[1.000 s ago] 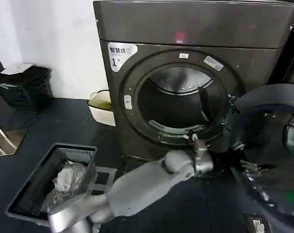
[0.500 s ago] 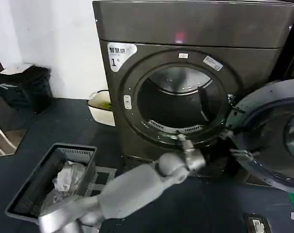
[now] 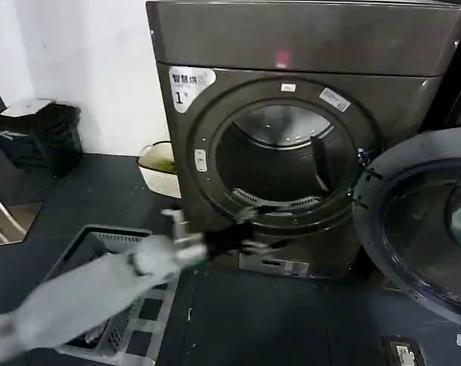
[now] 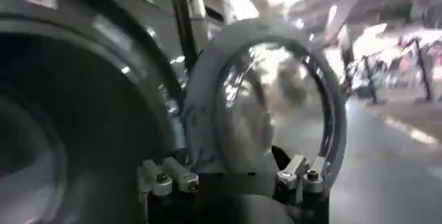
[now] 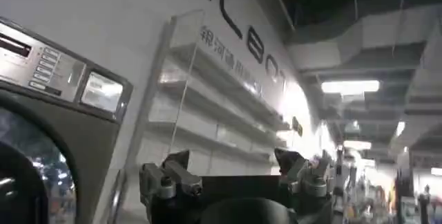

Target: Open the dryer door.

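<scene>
The dryer (image 3: 306, 137), marked with a white "1" sticker (image 3: 188, 84), stands with its round front opening (image 3: 283, 164) fully exposed. The dryer door (image 3: 424, 221) hangs swung wide on the right side of the dryer, its grey inner side and dark glass facing outward; half a second ago it was at much the same angle, and a second ago it was swung farther toward the camera and lower in the head view.

The left gripper (image 3: 249, 229) has pulled back sharply. A second ago it was at the door's inner edge, low and right of the opening; now it sits just below the opening's lower left rim, clear of the door. Its arm sweeps down to the left of the dryer, over the laundry basket (image 3: 112, 335) on the floor. In the left wrist view the left gripper (image 4: 235, 177) has its fingers (image 4: 169, 177) spread apart with nothing between them, the door (image 4: 276, 108) standing beyond them.

The right gripper (image 5: 235, 173) appears in its own wrist view, fingers parted and empty, raised beside another machine's control panel (image 5: 48, 66).
</scene>
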Controlling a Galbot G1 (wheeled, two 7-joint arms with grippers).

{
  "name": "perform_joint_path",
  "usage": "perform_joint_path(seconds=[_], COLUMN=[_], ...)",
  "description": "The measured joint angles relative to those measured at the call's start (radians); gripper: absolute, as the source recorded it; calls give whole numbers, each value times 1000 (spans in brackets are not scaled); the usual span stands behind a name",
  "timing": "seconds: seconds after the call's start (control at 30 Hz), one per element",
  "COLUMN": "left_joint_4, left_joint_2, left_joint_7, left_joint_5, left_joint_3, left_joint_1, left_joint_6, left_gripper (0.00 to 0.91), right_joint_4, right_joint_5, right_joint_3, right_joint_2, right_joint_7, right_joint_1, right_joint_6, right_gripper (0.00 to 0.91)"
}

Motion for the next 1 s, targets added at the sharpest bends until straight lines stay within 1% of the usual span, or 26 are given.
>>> perform_joint_path(seconds=[0.07, 0.2, 0.43, 0.5, 0.57, 0.67, 0.87, 1.0], left_joint_4=[15, 45, 127, 139, 145, 153, 204, 242], left_joint_2=[57, 166, 311, 341, 368, 399, 434, 439], left_joint_7=[15, 89, 209, 251, 263, 314, 397, 423], left_joint_5=[34, 136, 312, 371, 433, 510, 661, 765], left_joint_3=[13, 48, 108, 113, 116, 111, 91, 82], left_joint_1=[7, -11, -95, -118, -130, -143, -162, -167], left_joint_6=[-3, 42, 165, 196, 229, 274, 271, 243], left_gripper=[907, 907, 907, 907, 907, 907, 907, 907], right_joint_4=[5, 7, -16, -23, -29, -36, -37, -38], right_joint_5=[-4, -43, -53, -53, -53, -53, -54, -54], right_joint_3=[5, 9, 2, -2, -3, 2, 8, 8], right_joint_2=[-8, -21, -33, -37, -42, -49, -47, -42], right_joint_7=[-1, -4, -6, -6, -7, -8, -14, -12], right_joint_1=[0, -5, -1, -1, -1, -6, -15, -17], right_joint_6=[1, 5, 13, 15, 16, 16, 10, 6], right_gripper=[907, 907, 907, 907, 907, 907, 907, 907])
